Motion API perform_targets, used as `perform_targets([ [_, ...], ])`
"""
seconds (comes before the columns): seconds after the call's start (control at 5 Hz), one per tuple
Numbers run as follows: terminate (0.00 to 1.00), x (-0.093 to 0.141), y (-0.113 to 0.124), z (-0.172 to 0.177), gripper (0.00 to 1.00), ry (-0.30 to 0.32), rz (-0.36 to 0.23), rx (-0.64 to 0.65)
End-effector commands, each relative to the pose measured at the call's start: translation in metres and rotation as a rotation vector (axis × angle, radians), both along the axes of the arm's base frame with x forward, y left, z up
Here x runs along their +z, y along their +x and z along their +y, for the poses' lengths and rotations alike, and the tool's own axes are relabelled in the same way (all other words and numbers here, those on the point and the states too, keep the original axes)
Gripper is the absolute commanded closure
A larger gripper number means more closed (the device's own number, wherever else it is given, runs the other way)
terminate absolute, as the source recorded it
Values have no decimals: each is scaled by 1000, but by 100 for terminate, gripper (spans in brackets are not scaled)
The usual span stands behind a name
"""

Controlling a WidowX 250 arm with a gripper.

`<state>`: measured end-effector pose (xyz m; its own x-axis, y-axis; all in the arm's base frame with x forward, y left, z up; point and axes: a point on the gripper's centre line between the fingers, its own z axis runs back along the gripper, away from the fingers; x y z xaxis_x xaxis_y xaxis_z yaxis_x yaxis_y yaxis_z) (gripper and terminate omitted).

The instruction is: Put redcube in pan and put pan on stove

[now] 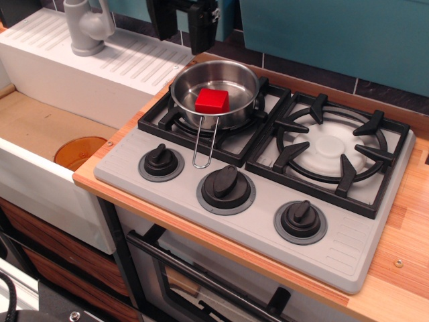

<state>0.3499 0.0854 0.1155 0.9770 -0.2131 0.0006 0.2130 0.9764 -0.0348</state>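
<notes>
The redcube [212, 100] lies inside the shiny steel pan [234, 77]. The pan sits on the left burner grate of the grey stove [261, 194], its wire-loop handle [204, 144] pointing toward the front edge. My gripper [181, 32] is at the top of the view, above and behind the pan's far-left rim, clear of it. Its two black fingers [202, 30] stand apart and hold nothing.
A white sink [60, 107] with a grey faucet [87, 27] lies left of the stove, with an orange disc [79, 151] in its basin. Three black knobs [226, 186] line the stove front. The right burner [332, 146] is bare. A teal wall stands behind.
</notes>
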Motion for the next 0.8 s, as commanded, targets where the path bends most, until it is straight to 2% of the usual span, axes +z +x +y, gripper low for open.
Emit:
perform_targets([
  [0.0,0,43,6,-18,0,22,-77,9],
  [0.4,0,42,2,-26,0,15,-77,13],
  [0.6,100,45,0,-30,0,34,-53,5],
])
